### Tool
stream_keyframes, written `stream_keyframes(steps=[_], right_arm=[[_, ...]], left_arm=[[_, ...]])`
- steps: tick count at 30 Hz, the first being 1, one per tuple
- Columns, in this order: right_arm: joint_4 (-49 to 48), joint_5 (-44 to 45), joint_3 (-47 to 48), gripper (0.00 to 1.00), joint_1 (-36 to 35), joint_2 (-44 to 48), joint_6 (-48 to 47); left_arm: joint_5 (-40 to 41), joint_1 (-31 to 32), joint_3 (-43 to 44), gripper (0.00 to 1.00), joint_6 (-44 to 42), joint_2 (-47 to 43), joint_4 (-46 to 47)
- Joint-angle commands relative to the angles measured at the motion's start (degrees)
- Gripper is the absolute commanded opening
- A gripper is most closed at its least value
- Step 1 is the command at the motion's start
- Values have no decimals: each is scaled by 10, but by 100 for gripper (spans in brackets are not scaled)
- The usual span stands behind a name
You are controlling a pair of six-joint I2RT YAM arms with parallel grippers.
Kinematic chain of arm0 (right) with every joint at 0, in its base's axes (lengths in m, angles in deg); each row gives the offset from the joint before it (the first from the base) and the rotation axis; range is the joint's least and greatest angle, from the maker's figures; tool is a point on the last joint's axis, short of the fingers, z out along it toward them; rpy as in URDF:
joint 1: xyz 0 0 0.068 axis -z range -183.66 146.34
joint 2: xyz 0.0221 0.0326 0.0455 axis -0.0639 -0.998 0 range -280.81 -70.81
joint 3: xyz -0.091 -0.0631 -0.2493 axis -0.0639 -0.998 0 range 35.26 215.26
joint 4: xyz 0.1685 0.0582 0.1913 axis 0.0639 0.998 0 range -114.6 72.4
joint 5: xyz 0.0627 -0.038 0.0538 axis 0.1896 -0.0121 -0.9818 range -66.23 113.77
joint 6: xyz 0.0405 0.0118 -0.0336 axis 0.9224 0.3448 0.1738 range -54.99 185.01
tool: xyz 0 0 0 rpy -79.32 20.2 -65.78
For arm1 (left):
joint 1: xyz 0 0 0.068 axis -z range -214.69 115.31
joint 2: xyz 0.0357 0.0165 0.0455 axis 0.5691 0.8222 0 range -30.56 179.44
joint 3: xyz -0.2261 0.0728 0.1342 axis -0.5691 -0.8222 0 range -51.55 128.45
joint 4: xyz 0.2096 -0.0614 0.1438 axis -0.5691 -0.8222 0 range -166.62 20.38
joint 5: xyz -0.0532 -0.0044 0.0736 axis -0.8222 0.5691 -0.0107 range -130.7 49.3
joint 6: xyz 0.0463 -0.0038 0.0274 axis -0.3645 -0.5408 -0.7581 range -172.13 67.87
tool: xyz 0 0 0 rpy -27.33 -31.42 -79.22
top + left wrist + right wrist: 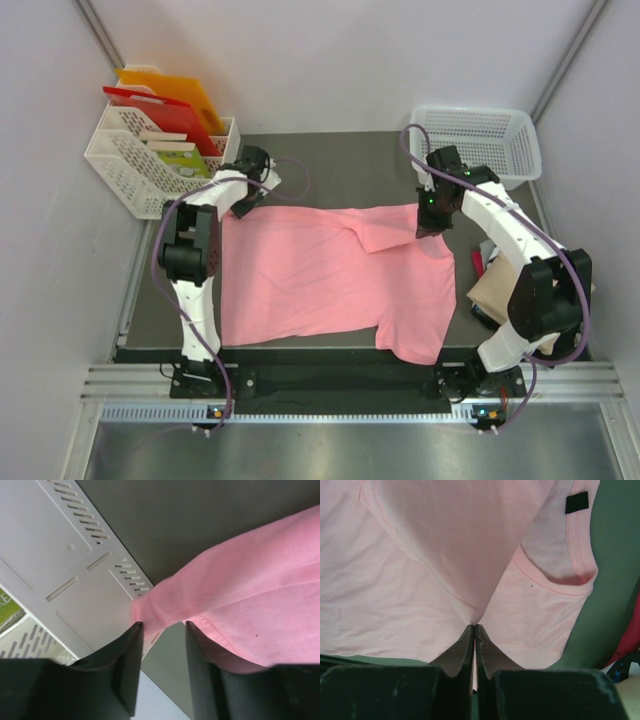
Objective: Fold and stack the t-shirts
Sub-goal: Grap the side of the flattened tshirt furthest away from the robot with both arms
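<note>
The right gripper [475, 629] is shut tight on a bit of the pink shirt [310, 285]. It pinches the cloth close to the neck hole and holds it up a little. That makes a flap that lies over the rest of the shirt. I think it holds on so it can pull that side across to make a fold.

The left gripper [162, 630] is about half open. A corner of the shirt sits right at the gap between its fingers [127, 665], but they are not squeezing it. I think it is there to grab that corner, so both ends can go over together.

The shirt lies spread out flat in the middle of the dark tabletop [330, 160], between the two arms. It is not folded yet. A tan shirt [492, 295] waits by the right arm. A white basket [480, 135] sits in the far right corner.
</note>
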Motion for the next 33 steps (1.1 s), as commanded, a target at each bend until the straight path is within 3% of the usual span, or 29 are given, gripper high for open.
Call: stream_keyframes(steps=[1, 6, 13, 21, 27, 33], right_arm=[[-9, -1, 3, 0, 5, 28, -2], [-9, -5, 4, 0, 5, 28, -1], [-9, -2, -1, 0, 5, 32, -1], [-9, -1, -6, 0, 8, 37, -1], [-10, -1, -6, 0, 9, 39, -3], [-7, 0, -3, 0, 12, 44, -3]], left_arm=[[17, -4, -23, 48, -15, -20, 36], [21, -9, -25, 48, -19, -15, 44], [24, -15, -8, 38, -24, 0, 50], [23, -19, 0, 13, -30, 5, 54], [22, -22, 4, 1, -30, 5, 55], [16, -22, 11, 0, -23, -2, 51]])
